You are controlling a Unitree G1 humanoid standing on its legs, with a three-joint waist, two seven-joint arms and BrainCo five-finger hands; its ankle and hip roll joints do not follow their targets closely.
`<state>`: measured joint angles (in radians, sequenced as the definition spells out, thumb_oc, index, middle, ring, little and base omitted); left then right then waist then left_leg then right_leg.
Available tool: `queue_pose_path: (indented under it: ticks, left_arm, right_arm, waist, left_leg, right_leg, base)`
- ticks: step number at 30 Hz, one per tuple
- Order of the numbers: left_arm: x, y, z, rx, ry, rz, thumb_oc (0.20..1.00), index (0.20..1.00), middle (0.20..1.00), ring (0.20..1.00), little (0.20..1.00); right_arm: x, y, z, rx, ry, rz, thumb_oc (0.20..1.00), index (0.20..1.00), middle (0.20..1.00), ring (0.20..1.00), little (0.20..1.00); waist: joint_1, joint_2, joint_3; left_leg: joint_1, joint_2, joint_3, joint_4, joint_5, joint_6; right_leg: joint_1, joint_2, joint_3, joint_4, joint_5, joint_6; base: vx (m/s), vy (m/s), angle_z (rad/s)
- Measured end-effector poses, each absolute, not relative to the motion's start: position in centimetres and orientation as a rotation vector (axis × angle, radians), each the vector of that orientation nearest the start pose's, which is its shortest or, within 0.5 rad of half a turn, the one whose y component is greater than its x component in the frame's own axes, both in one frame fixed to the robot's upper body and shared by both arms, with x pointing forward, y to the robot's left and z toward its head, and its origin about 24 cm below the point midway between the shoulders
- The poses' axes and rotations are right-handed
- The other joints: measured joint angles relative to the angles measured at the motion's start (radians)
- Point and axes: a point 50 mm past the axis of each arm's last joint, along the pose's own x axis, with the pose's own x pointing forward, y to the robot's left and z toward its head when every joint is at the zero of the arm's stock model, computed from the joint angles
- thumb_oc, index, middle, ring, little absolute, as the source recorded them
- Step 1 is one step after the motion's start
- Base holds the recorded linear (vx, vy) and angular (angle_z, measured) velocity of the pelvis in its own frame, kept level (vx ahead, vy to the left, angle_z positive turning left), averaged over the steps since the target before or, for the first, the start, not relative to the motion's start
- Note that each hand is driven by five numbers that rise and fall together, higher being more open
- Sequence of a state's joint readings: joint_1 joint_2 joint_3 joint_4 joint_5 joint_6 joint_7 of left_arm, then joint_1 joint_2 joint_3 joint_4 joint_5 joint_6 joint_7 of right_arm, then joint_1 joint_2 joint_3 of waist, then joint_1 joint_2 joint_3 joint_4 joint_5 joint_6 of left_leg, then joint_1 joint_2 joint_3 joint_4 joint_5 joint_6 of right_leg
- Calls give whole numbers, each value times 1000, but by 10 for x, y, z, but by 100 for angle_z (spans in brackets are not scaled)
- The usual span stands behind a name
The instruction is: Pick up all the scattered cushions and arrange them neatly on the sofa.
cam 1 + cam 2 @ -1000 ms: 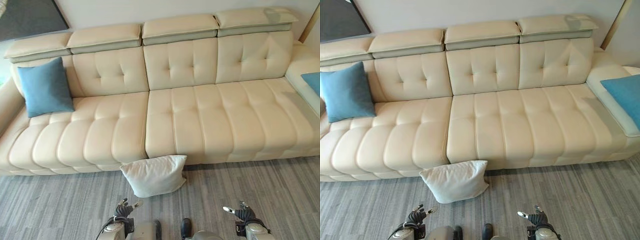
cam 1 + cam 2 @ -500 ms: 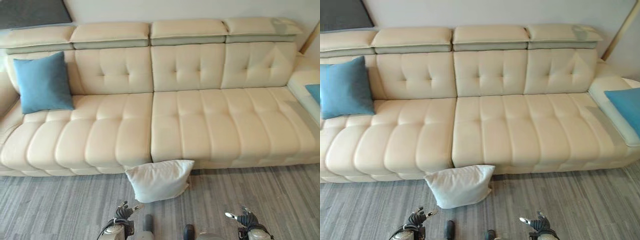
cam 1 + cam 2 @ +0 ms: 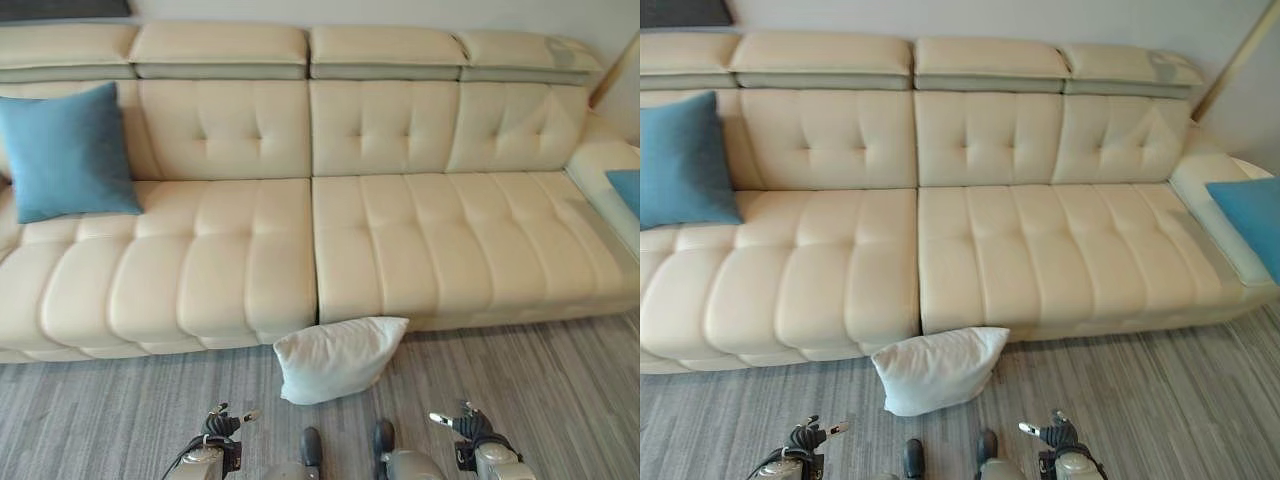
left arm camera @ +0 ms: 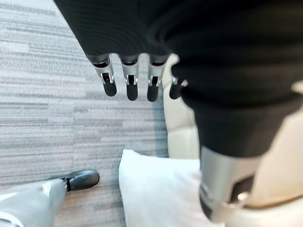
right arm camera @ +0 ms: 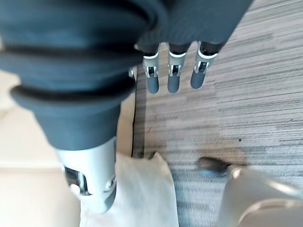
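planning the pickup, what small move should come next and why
Probably lower both hands toward the white fabric cushion: it leans on the grey floor against the cream leather sofa, while the left robot hand and right robot hand hang open, apart from it.

left robot hand [image 4: 142, 56]: dark ribbed cover, silver fingers [image 4: 132, 85] with dark tips, silver thumb with black slot | right robot hand [image 5: 118, 61]: dark ribbed cover, silver dark-tipped fingers [image 5: 173, 75], silver thumb with dark slots
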<state>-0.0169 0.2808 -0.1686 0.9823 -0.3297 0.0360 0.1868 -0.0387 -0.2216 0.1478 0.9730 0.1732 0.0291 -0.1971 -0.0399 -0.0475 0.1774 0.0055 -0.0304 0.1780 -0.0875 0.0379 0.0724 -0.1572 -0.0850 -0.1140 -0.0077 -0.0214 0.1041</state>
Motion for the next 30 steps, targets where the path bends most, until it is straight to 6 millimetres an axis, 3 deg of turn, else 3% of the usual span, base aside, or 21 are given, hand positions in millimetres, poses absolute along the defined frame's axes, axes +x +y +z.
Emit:
queue_pose_path:
  ticks: [2,5,8,9,11,12,13,15,16,17,26,27,30]
  left_arm:
    - [141,240,-136,115,995,326,1000,1000,1000,1000,1000]
    - [139,233,-139,95,1000,314,1000,1000,1000,1000,1000]
    - [130,220,-144,59,1018,299,1000,1000,1000,1000,1000]
    - [129,215,-145,46,1024,293,1000,1000,1000,1000,1000]
    - [123,211,-148,33,1042,289,1000,1000,1000,1000,1000]
    - [131,210,-146,24,1027,288,1000,1000,1000,1000,1000]
    - [144,208,-142,9,993,285,1000,1000,1000,1000,1000]
    - [137,207,-145,-7,1013,293,1000,1000,1000,1000,1000]
    - [133,208,-146,-5,1021,297,1000,1000,1000,1000,1000]
    - [136,207,-145,-6,1014,299,1000,1000,1000,1000,1000]
    - [129,208,-149,-1,1051,311,1000,1000,1000,1000,1000]
    - [130,209,-149,-1,1048,311,1000,1000,1000,1000,1000]
    - [126,212,-151,11,1076,324,1000,1000,1000,1000,1000]
  right_arm:
    - [144,-222,-139,-217,988,-239,1000,1000,1000,1000,1000]
    - [128,-226,-145,-221,1039,-253,1000,1000,1000,1000,1000]
    - [117,-232,-148,-231,1069,-263,1000,1000,1000,1000,1000]
    - [113,-233,-149,-230,1077,-267,1000,1000,1000,1000,1000]
    - [117,-237,-146,-242,1063,-271,1000,1000,1000,1000,1000]
    - [121,-238,-145,-239,1054,-276,1000,1000,1000,1000,1000]
    - [128,-241,-142,-247,1035,-283,1000,1000,1000,1000,1000]
    - [139,-248,-136,-273,997,-288,1000,1000,1000,1000,1000]
    - [138,-250,-135,-281,996,-290,1000,1000,1000,1000,1000]
    - [133,-252,-136,-285,1012,-298,1000,1000,1000,1000,1000]
    - [130,-253,-138,-291,1026,-293,1000,1000,1000,1000,1000]
    - [135,-252,-136,-293,1014,-290,1000,1000,1000,1000,1000]
    - [146,-246,-134,-291,988,-267,1000,1000,1000,1000,1000]
  waist:
    - [-8,-19,0]
    - [-15,-14,-1]
    - [-25,26,-8]
    - [-30,34,-12]
    - [-23,44,-13]
    - [-31,28,-1]
    - [-14,-7,19]
    - [-1,7,27]
    - [-7,16,23]
    - [-17,33,21]
    - [-31,62,30]
    - [-26,69,44]
    - [-6,66,53]
  left_leg:
    - [18,-3,2,-1,-15,0]
    - [63,17,-9,-1,-35,-34]
    - [87,54,-32,4,-55,-65]
    - [82,78,-35,70,-64,-89]
    - [85,95,-43,115,-53,-116]
    - [-6,93,-80,279,-69,-142]
    - [-134,73,-126,469,-82,-170]
    - [-160,94,-142,352,-78,-168]
    - [-140,104,-137,204,-49,-175]
    - [-104,115,-159,6,15,-181]
    - [35,95,-164,0,41,-157]
    - [28,94,-162,0,13,-125]
    - [5,69,-150,0,4,-107]
  right_leg:
    - [-14,-8,-21,-47,54,0]
    - [26,12,-21,-55,122,-28]
    - [67,48,-32,-69,147,-48]
    - [92,66,-44,-81,146,-78]
    - [116,85,-52,-81,146,-102]
    - [121,78,-55,-81,121,-139]
    - [128,58,-51,-81,111,-154]
    - [142,75,-77,-81,110,-158]
    - [146,85,-97,-81,101,-171]
    - [152,104,-118,-81,96,-176]
    - [150,119,-135,-75,112,-186]
    - [140,119,-138,-75,119,-180]
    - [115,93,-126,-75,120,-145]
  base:
    - [211,-172,-2]
    - [307,-242,8]
    - [155,-156,18]
    - [96,-176,19]
    - [115,-219,18]
    - [65,-67,32]
    - [138,-31,11]
    - [141,27,-23]
    - [145,101,25]
    - [150,155,29]
    - [82,191,8]
    - [21,140,6]
    - [-13,102,-4]
